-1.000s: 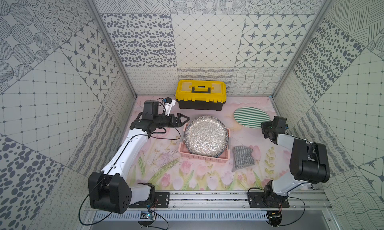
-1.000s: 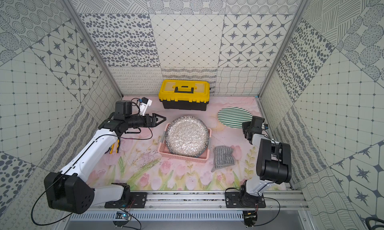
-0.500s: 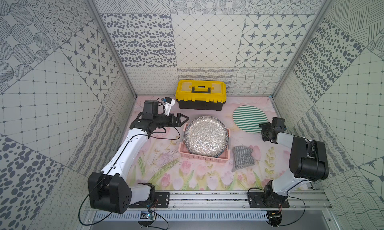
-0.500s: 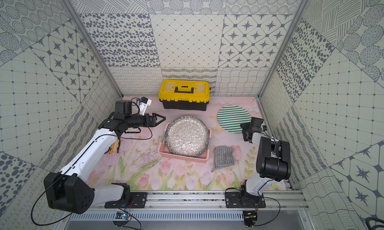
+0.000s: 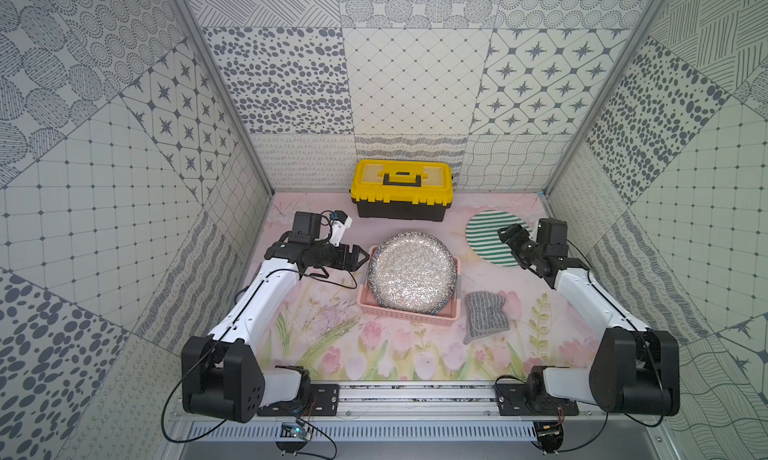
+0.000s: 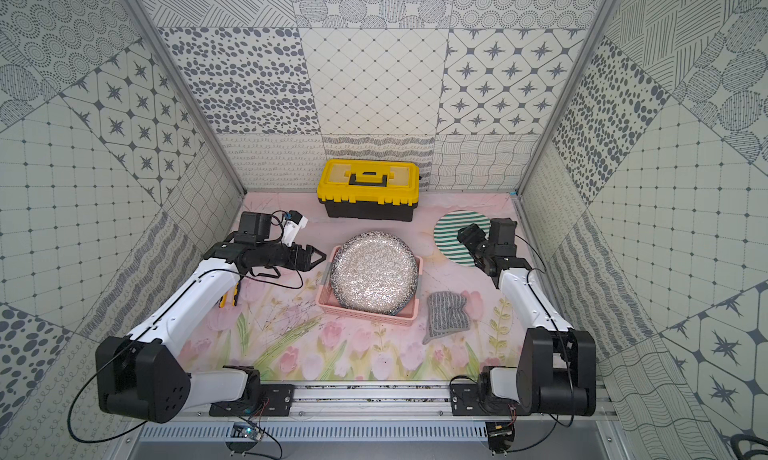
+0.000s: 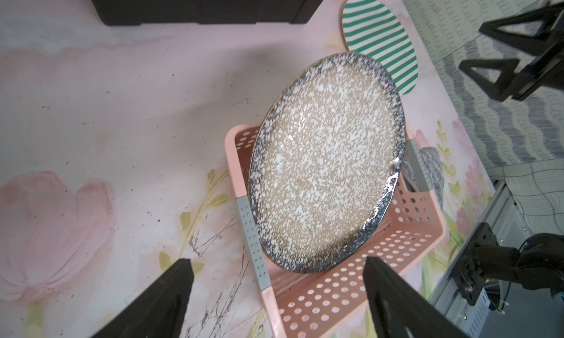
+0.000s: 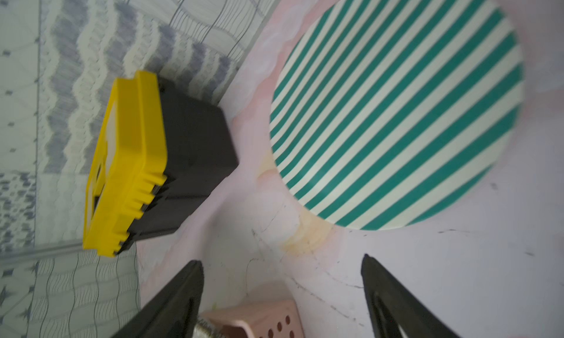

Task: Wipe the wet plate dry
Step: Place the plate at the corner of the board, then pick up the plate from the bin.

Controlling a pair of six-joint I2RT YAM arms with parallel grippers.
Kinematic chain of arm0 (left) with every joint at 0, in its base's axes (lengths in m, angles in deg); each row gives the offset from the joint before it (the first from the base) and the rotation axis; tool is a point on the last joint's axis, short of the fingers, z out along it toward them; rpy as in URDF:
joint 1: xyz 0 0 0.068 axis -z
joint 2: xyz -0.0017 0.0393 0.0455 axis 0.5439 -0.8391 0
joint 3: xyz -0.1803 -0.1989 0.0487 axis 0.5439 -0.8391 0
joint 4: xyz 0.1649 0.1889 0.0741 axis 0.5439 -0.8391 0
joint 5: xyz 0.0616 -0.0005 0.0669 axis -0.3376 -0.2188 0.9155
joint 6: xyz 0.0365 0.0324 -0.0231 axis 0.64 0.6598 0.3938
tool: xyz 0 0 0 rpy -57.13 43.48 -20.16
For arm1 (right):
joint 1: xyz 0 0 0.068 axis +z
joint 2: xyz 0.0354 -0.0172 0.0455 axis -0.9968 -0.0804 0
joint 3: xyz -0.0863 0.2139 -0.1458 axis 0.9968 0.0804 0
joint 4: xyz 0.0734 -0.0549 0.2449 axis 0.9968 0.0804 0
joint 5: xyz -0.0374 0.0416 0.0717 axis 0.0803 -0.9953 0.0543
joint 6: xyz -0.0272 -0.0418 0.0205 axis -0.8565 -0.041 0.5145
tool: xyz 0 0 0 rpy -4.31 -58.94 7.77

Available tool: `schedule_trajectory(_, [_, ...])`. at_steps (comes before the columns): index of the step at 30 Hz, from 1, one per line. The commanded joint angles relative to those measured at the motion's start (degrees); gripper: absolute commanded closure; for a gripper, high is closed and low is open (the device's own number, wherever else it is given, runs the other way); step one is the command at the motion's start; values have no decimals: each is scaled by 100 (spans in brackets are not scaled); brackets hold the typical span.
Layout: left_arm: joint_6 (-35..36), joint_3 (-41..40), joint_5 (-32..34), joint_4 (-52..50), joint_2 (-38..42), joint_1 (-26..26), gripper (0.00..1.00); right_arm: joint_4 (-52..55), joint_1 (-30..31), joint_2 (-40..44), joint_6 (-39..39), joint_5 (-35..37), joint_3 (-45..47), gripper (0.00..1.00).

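Pink basket point(image 5: 409, 319) lies half hidden under plate point(image 5: 411, 273); left end effector point(image 5: 362, 259) and right end effector point(image 5: 505, 234) gape empty.

The floral worktop point(image 5: 332, 346) carries a pink basket point(image 5: 409, 319) just ahead of the left fingers point(image 7: 171, 290). A grey cloth point(image 5: 486, 316) lies to the right of the basket. A green-striped disc point(image 5: 484, 238) lies just ahead of the right fingers point(image 8: 183, 287). A yellow toolbox point(image 5: 401, 188) stands farther off.

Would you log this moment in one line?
left hand open by speckled plate | right hand open near green-striped plate | cloth untouched
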Motion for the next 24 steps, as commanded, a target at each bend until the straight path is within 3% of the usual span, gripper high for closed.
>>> schedule_trajectory(1, [1110, -359, 166, -642, -92, 15, 15, 203, 853, -2, -1257, -451, -394, 17])
schedule_trajectory(5, [1340, -569, 278, -742, -229, 129, 19, 363, 1659, -284, -1858, -563, -715, 22])
schedule_trajectory(10, [1404, -724, 770, -658, -504, 362, 22, 862, 2217, -756, -2352, -104, -1114, 30])
schedule_trajectory(17, [1144, -698, 1066, -365, -943, 644, 30, 954, 2333, -842, -2574, 224, -1054, 40])
schedule_trajectory(24, [746, -562, 964, -260, -1321, 808, 36, 1049, 2327, -1000, -2704, 366, -910, 42])
